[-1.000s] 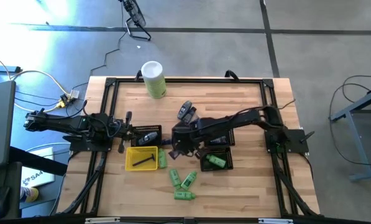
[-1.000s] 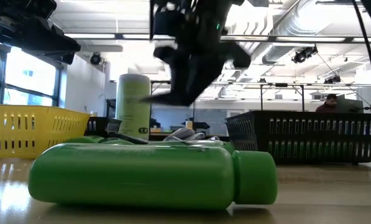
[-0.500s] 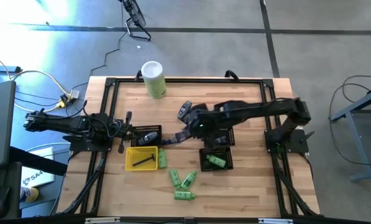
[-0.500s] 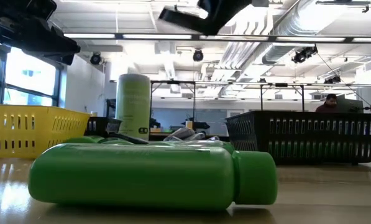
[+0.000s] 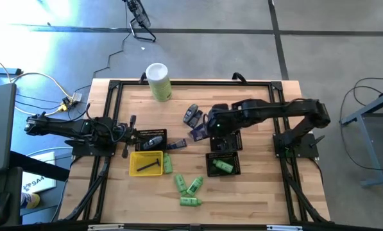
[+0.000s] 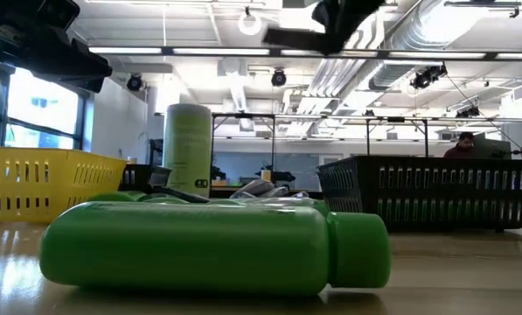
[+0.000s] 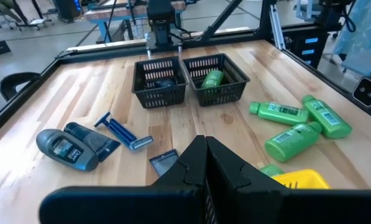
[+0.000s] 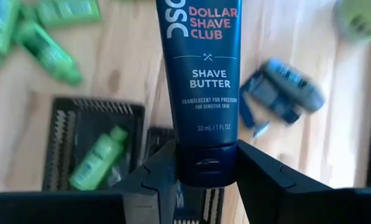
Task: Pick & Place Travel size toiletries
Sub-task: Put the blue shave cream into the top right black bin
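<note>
Right gripper [image 8: 207, 171]: clamped on blue shave-butter tube [image 8: 202, 81] by its cap, above the table centre. Near basket [image 5: 224, 165]: 1 green bottle [image 5: 224, 167]. Far basket [image 5: 226, 142]: contents unclear. Left gripper [image 7: 205, 168]: closed, at left edge.

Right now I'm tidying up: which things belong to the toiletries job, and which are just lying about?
Job:
- blue shave butter tube, held in right hand
- green bottles on the table
- green bottle in basket

Lying about:
- tall canister
- blue razor
- yellow tray
</note>
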Robot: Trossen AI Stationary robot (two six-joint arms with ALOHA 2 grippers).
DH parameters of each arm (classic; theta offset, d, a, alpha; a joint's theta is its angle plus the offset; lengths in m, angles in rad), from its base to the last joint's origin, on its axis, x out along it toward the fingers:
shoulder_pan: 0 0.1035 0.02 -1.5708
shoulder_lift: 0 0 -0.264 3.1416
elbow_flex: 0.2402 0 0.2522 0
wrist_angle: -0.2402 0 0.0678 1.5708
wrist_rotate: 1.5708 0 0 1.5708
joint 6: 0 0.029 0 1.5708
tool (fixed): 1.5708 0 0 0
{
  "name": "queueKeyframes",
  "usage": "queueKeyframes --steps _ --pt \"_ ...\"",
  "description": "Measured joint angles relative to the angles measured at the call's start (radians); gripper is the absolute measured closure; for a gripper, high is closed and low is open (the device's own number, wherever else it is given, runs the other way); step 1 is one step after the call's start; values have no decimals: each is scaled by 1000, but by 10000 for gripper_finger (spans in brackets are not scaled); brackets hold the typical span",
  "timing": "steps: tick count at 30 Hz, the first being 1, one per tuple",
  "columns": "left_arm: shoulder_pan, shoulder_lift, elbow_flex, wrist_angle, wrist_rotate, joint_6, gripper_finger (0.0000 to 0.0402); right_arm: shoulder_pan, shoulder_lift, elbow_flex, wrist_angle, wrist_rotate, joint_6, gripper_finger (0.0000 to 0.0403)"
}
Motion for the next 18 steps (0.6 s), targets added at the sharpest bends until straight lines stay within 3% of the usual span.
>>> queueKeyframes --steps 9,18 --pt "0 0 0 -3 0 -9 402 -54 -25 -243 66 -3 44 273" --pt "0 0 0 -10 0 -9 402 -121 -140 -477 157 -22 101 271"
